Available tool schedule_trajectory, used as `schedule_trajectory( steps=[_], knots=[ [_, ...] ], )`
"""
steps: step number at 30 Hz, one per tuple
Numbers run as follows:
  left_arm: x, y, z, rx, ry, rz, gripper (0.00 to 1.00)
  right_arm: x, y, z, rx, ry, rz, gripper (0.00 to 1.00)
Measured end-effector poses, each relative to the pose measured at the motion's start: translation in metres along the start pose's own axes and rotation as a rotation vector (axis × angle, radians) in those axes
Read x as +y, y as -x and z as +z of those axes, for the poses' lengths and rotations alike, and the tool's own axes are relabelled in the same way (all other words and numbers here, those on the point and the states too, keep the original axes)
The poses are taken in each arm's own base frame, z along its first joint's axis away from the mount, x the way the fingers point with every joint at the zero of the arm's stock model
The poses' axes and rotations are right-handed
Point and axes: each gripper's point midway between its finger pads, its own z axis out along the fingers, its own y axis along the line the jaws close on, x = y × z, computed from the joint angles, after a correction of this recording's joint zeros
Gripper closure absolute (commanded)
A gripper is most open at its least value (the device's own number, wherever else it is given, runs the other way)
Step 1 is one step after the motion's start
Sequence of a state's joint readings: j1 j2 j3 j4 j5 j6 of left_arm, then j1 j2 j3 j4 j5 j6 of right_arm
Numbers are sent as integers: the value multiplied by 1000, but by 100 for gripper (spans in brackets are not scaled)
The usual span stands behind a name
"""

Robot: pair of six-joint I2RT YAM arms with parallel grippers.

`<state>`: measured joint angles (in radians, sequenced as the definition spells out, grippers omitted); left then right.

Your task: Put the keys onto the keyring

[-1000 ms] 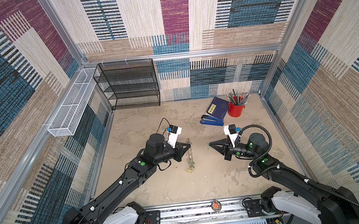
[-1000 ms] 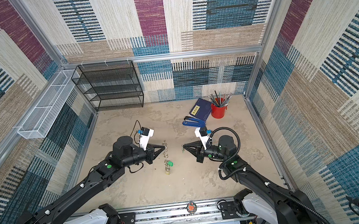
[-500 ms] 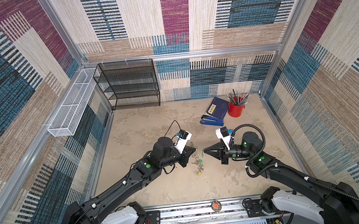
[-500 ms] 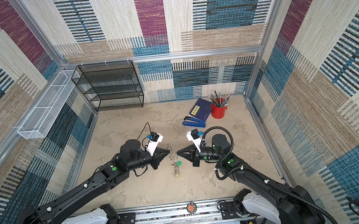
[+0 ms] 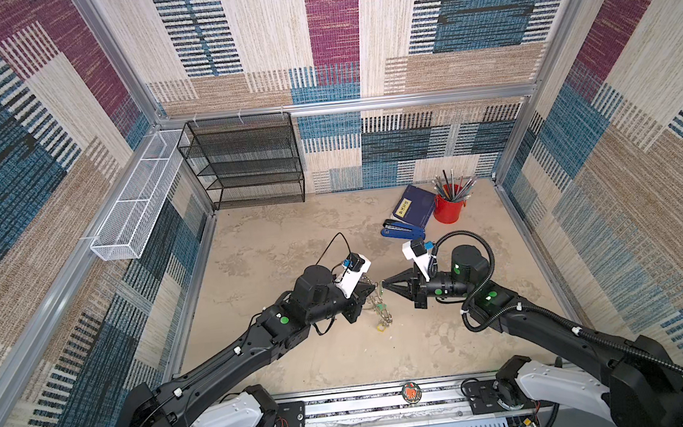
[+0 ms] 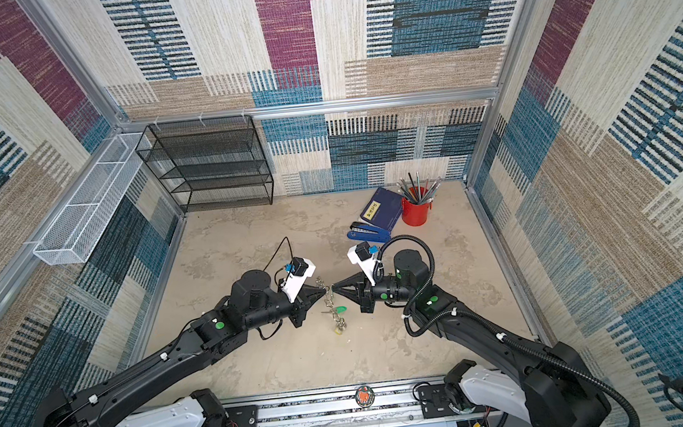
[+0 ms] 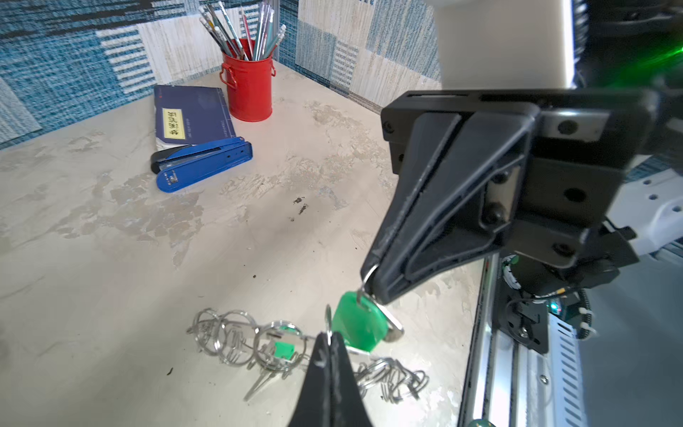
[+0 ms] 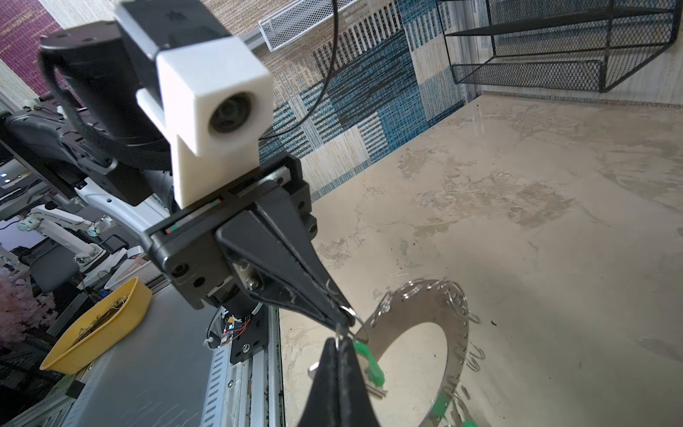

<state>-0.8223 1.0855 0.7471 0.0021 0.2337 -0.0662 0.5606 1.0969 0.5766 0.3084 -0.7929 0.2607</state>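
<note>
left gripper (image 8: 342, 319): fingers clenched, pinching a small split ring at the rim of the keyring (image 8: 455, 332).
right gripper (image 7: 369, 284): fingers clenched on the wire loop at the top of the green-tag key (image 7: 356, 327); tag and key blade hang just below the tips.
gripper spacing: tips point at each other near mid-bench, almost touching in both top views (left gripper (image 5: 374, 286), right gripper (image 5: 384, 284)).
keyring: off flat, hanging from the left fingers with its plane roughly upright. It looks edge-on in a top view (image 6: 330, 303), and the big centre hole faces the right wrist camera. Can't tell if its lower edge touches the bench (image 5: 292, 247).
split rings: many dangle round the disc's outer edge (image 7: 236, 334).
green-tag key: just beside the keyring rim, on the side facing the right gripper; the tag shows green in a top view (image 6: 340, 309).
other tags: a yellow tag (image 5: 382, 327) sits at the low end of the keyring, and more green tags (image 8: 439, 406) sit at the lower rim.
back right corner: blue stapler (image 5: 403, 230), dark blue notebook (image 5: 414, 206) and red cup of pencils (image 5: 449, 210), well apart from the grippers.
back left: black mesh shelf (image 5: 244, 164) against the wall, white wire basket (image 5: 135, 205) on the side rail.
</note>
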Motion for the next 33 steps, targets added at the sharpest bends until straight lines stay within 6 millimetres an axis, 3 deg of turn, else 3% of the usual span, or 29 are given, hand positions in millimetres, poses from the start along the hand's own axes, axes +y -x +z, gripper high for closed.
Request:
schedule_trajectory(
  steps=[20, 33],
  knots=[
    [1, -13, 1, 61, 73, 65, 100, -9, -7, 16, 76, -33, 48, 100],
    [9, -13, 2, 74, 123, 74, 100, -6, -4, 15, 71, -40, 35, 100]
  ],
)
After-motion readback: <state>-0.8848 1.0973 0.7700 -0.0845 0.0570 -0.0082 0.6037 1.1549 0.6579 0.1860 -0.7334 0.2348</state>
